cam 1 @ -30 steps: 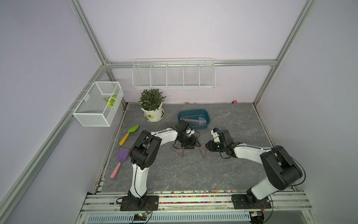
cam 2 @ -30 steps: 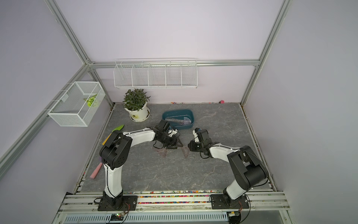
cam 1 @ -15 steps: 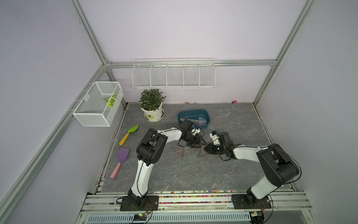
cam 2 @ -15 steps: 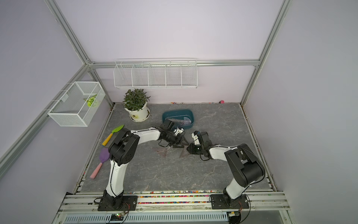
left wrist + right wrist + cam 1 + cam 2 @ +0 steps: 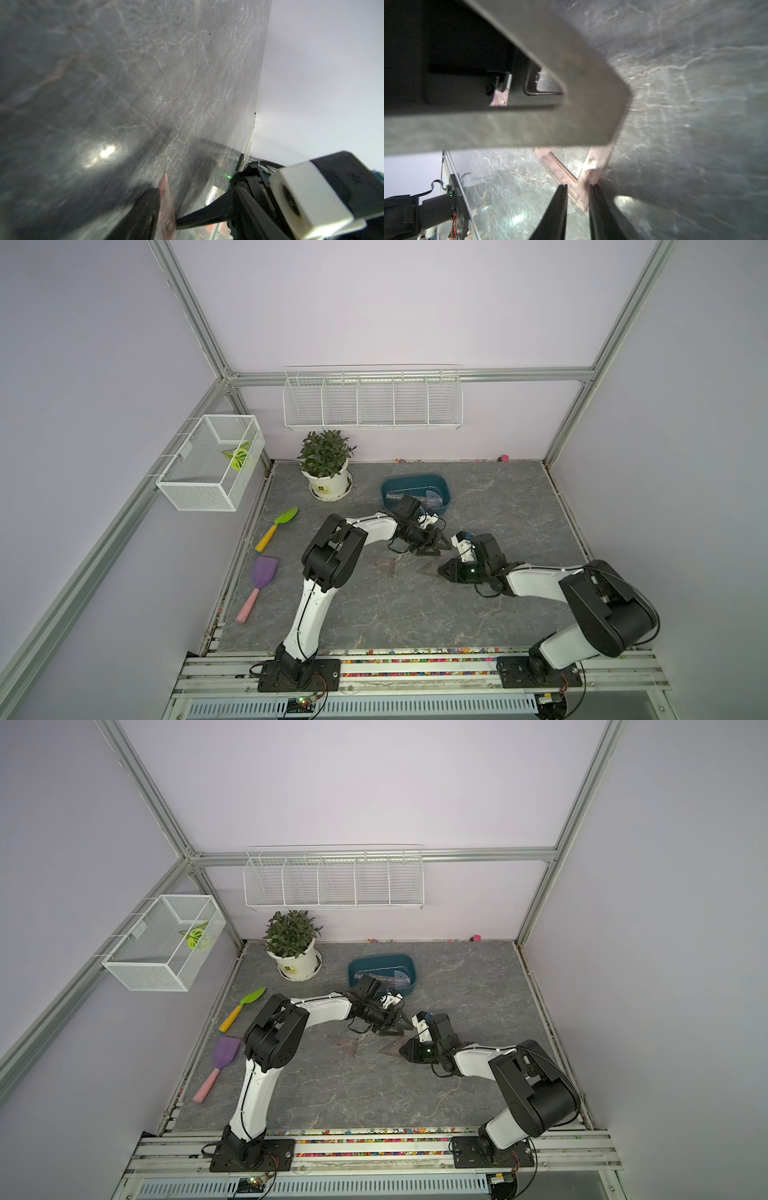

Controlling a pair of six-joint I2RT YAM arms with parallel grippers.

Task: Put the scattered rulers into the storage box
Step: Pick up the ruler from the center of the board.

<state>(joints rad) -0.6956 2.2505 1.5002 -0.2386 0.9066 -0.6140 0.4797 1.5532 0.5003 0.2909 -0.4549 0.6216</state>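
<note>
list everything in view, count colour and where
box: 1, dark teal, back of table
rulers in box: at least 2, clear, strip and half-round
triangle rulers: 2, purplish clear, flat mid-table; one's edge between the left jaws
plant pot: 1, white, green plant, back left
trowel: 1, green, yellow handle, left edge
shovel: 1, purple, pink handle, left edge, nearer front
wire baskets: 2, white, left wall, back wall
leaf: 1, green, left-wall basket
table: 1, grey marble
arms: 2, white and black, left, right
left jaws: apart, grip unclear
right jaws: narrow gap astride one triangle's corner, grip unclear
</note>
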